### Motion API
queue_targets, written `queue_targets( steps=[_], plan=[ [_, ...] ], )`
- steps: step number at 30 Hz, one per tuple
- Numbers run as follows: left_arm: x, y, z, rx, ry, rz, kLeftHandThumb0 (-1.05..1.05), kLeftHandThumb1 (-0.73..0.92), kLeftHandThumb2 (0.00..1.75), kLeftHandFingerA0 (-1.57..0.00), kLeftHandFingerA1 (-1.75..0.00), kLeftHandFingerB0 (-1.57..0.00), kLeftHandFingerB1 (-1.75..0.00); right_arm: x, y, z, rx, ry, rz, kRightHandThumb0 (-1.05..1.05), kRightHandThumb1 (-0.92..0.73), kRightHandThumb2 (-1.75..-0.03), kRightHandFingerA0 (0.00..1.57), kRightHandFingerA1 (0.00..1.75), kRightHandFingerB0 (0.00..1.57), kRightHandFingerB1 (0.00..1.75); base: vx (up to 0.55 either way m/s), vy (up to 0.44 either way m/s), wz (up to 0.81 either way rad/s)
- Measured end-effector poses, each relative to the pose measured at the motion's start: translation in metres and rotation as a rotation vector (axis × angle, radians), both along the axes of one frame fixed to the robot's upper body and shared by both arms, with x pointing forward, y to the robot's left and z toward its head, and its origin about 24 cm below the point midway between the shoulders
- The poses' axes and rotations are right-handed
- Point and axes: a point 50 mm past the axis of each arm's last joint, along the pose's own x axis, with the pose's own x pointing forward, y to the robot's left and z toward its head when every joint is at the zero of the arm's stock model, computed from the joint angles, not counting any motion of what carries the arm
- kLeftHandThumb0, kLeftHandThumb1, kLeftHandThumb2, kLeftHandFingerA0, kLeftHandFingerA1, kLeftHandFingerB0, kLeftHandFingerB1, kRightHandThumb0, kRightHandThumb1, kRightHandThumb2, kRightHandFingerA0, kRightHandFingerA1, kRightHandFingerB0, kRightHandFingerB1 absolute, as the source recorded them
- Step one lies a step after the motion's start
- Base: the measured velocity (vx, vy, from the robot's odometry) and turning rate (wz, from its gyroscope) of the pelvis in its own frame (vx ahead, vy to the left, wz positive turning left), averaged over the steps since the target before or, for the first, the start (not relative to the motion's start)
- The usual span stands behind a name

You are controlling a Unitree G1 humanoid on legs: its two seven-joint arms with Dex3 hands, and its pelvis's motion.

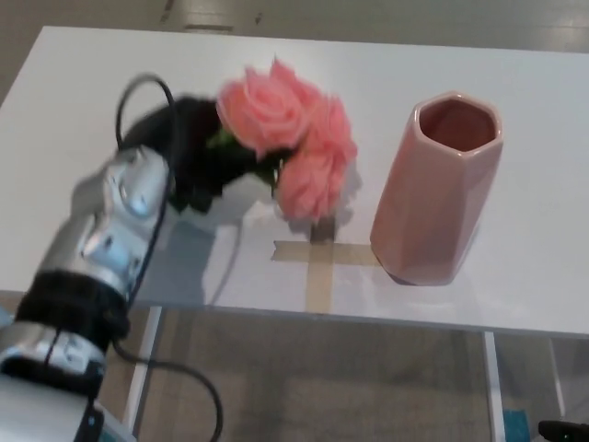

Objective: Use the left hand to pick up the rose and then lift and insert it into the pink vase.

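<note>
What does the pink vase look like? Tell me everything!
The vase is glossy pale pink, like glazed ceramic, tall with flat angled sides and a six-sided mouth. It stands upright and empty on the white table, near the front edge, beside a cross of tan tape. Nothing else touches it.

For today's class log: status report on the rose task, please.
Left robot hand shut on rose, lifted off table. Right robot hand not in view. Pink vase upright, mouth open, nothing blocking.

Pink rose (pixel 287 129), pink vase (pixel 435 190), white table (pixel 515 138), tan tape cross (pixel 321 262).
</note>
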Motion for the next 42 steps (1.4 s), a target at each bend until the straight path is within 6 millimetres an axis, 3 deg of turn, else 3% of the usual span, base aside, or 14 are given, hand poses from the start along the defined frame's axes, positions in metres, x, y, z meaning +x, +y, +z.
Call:
queue_targets(
  steps=[1, 3, 8, 9, 12, 21, 23, 29, 34, 42],
  plan=[
    [0.003, 0.000, 0.012, -0.036, -0.016, 0.003, -0.24, 0.82, 0.65, -1.13, -1.06, -0.84, -0.68, 0.000, 0.000, 0.000, 0.001, 0.000, 0.002, -0.30, -0.66, -0.59, 0.66, 0.49, 0.55, 0.44, 0.00, 0.000, 0.00],
    [0.007, 0.002, 0.031, -0.105, -0.040, 0.010, -0.19, 0.85, 0.64, -1.12, -1.09, -0.80, -0.84, 0.000, 0.000, 0.000, 0.003, 0.000, 0.003, -0.29, -0.66, -0.59, 0.66, 0.50, 0.55, 0.44, 0.00, 0.000, 0.00],
    [0.011, 0.000, 0.069, -0.280, -0.084, 0.003, -0.20, 0.83, 0.63, -1.11, -1.10, -0.80, -0.84, 0.001, 0.000, 0.001, 0.005, -0.002, 0.005, -0.29, -0.66, -0.59, 0.67, 0.50, 0.56, 0.44, 0.00, 0.000, 0.00],
    [0.011, -0.001, 0.075, -0.311, -0.091, 0.000, -0.21, 0.83, 0.64, -1.10, -1.12, -0.82, -0.77, 0.001, 0.000, 0.001, 0.005, -0.002, 0.005, -0.29, -0.66, -0.58, 0.68, 0.50, 0.56, 0.44, 0.00, 0.000, 0.00],
    [0.010, -0.004, 0.088, -0.397, -0.099, -0.012, -0.20, 0.82, 0.64, -1.06, -1.13, -0.81, -0.79, 0.002, 0.000, 0.001, 0.005, -0.003, 0.006, -0.30, -0.66, -0.58, 0.68, 0.50, 0.56, 0.44, 0.00, 0.000, 0.00],
    [0.007, -0.009, 0.119, -0.686, -0.080, -0.064, -0.21, 0.79, 0.63, -1.01, -1.20, -0.82, -0.81, 0.002, 0.001, 0.001, 0.006, -0.004, 0.008, -0.30, -0.65, -0.59, 0.68, 0.50, 0.56, 0.45, 0.00, 0.000, 0.00],
    [0.006, -0.011, 0.124, -0.761, -0.067, -0.085, -0.22, 0.77, 0.63, -1.02, -1.17, -0.88, -0.71, 0.002, 0.001, 0.001, 0.006, -0.005, 0.008, -0.30, -0.66, -0.59, 0.67, 0.50, 0.56, 0.44, 0.00, 0.000, 0.00],
    [0.004, -0.021, 0.133, -0.945, -0.012, -0.170, -0.22, 0.76, 0.64, -0.99, -1.26, -0.91, -0.66, 0.002, 0.001, 0.001, 0.007, -0.005, 0.010, -0.30, -0.65, -0.59, 0.69, 0.51, 0.56, 0.45, 0.00, 0.000, 0.00],
    [0.000, -0.036, 0.146, -1.063, 0.035, -0.268, -0.21, 0.78, 0.65, -0.95, -1.37, -0.89, -0.66, 0.003, 0.001, 0.001, 0.008, -0.006, 0.009, -0.29, -0.65, -0.59, 0.70, 0.51, 0.58, 0.45, 0.00, 0.000, 0.00],
    [-0.018, -0.075, 0.176, -1.190, 0.089, -0.486, -0.20, 0.80, 0.66, -0.94, -1.41, -0.88, -0.68, -0.003, 0.000, -0.002, 0.009, 0.009, 0.007, -0.30, -0.65, -0.59, 0.69, 0.51, 0.56, 0.45, 0.00, 0.000, 0.00]
  ],
)
